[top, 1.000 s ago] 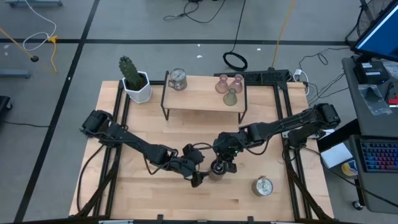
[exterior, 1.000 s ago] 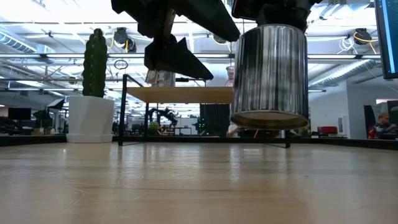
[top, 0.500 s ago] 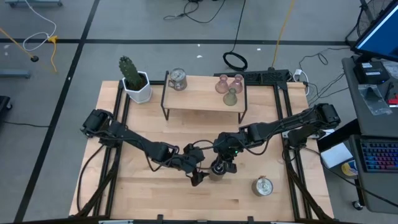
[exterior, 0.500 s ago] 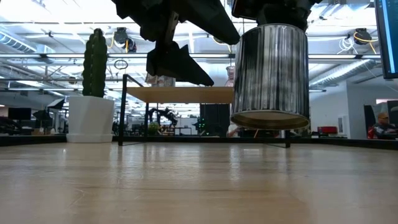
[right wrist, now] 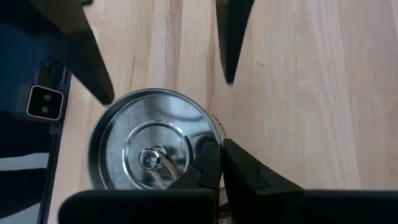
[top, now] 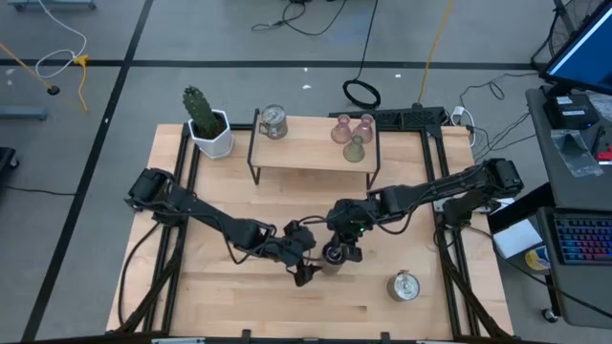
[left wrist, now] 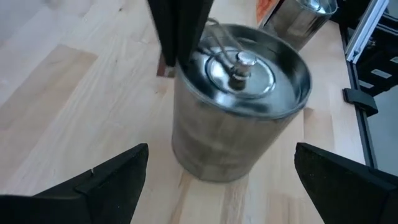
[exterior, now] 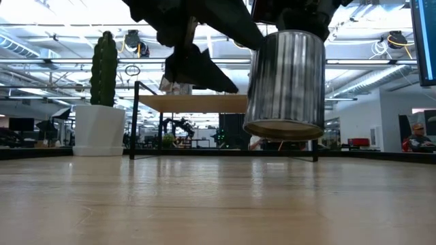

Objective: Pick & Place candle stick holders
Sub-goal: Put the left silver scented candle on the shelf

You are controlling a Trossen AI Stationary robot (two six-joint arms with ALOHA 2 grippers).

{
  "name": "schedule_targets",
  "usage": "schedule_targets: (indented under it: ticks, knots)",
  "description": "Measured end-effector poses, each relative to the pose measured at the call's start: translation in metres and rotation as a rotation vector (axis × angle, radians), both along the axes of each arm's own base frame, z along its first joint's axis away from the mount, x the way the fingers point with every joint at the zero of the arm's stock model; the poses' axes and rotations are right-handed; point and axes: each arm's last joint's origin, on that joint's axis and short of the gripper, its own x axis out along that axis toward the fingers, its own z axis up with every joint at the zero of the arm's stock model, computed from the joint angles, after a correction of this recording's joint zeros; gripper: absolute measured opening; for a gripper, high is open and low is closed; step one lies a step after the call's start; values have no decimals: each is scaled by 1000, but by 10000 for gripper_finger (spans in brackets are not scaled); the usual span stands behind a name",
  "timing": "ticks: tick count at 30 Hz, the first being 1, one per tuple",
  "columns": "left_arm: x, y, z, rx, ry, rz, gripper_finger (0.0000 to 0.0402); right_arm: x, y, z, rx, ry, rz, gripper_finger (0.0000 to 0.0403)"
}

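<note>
The silver candle stick holder [exterior: 285,83] is held clear of the table [exterior: 218,204], hanging slightly tilted from the right gripper [right wrist: 219,163], whose fingers are pinched shut on its rim. In the left wrist view the same holder [left wrist: 239,109] is seen between the widely spread fingers of the left gripper [left wrist: 233,186], which hovers just beside it and grips nothing. If a handover is intended, the left fingers would best be brought level around the holder's wall and closed before the right pinch is released; with a thin rim grip on smooth metal, slipping or swinging is judged the main risk. If the holder is to be carried to the shelf [top: 314,156] instead, the left arm must first be cleared from its path.

Beyond the held holder, a second silver holder [top: 405,286] stands on the table, well apart. Farther off, on the shelf, a third silver holder [top: 273,121] and three glass holders [top: 351,134] are seen, with the cactus pot [top: 209,130] just beside the shelf.

The contact between the right fingers and the rim is partly hidden in the low view, where both grippers are cut off at the top. Which of the two steps is meant cannot be told.
</note>
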Motion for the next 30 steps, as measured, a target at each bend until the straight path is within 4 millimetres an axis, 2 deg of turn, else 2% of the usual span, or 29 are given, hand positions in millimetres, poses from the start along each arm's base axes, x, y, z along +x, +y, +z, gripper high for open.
schedule_targets:
  ticks: [9, 30]
  knots:
    - [13, -2, -23, 6, -17, -10, 400, 1, 0, 1, 13, -14, 3, 0]
    - [28, 16, -18, 33, -124, -67, 400, 5, 1, 5, 49, -60, -10, 0]
